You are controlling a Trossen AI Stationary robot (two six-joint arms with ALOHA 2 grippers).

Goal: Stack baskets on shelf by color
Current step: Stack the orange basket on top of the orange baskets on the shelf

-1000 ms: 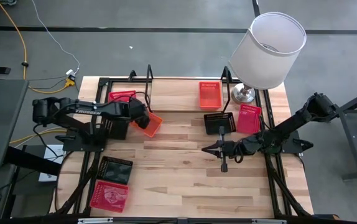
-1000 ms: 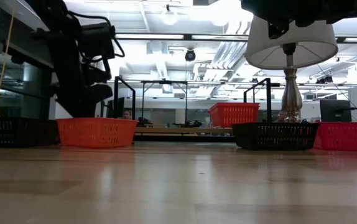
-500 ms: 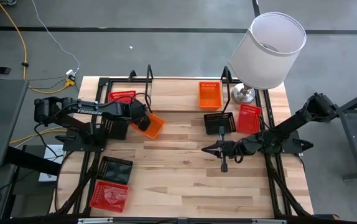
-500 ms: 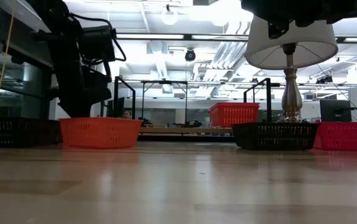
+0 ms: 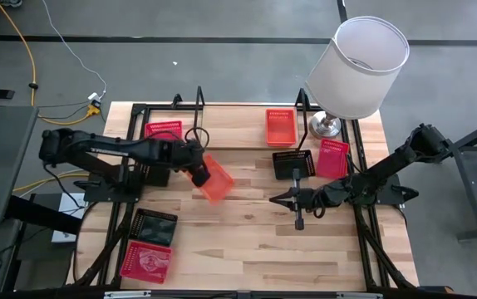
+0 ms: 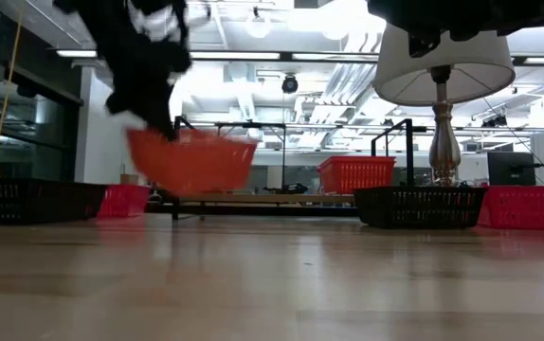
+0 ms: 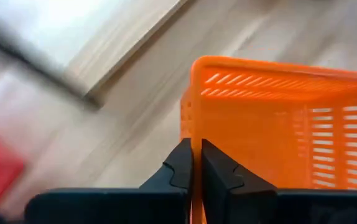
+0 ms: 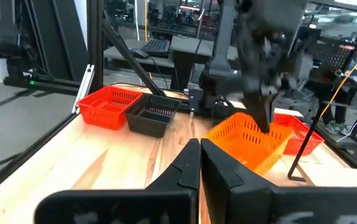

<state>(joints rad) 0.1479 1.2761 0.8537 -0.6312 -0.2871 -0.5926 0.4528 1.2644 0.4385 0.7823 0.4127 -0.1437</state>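
Note:
My left gripper is shut on an orange basket, which hangs in the air left of the table's middle and shows lifted in the low view. The shelf stands along the far edge; a red basket stands on the table to its left and another orange basket rests on its wood base. My right gripper is shut on nothing, level over the table's middle right. My left gripper pinches one side wall of the orange basket at its rim, close to a corner, with one finger inside the basket and one outside. The fingers come slanting down from the table's left. The basket hangs tilted below them, clear of the table.
A black basket and a red one sit on the table near the lamp at the far right. At the near left lie a black basket and a red one. Bare wood lies at the near middle.
My left gripper has shut on the orange basket's wall, then risen and swung toward the table's right and near edge. The basket, which stood flat on the table, now hangs lifted clear and tipped.

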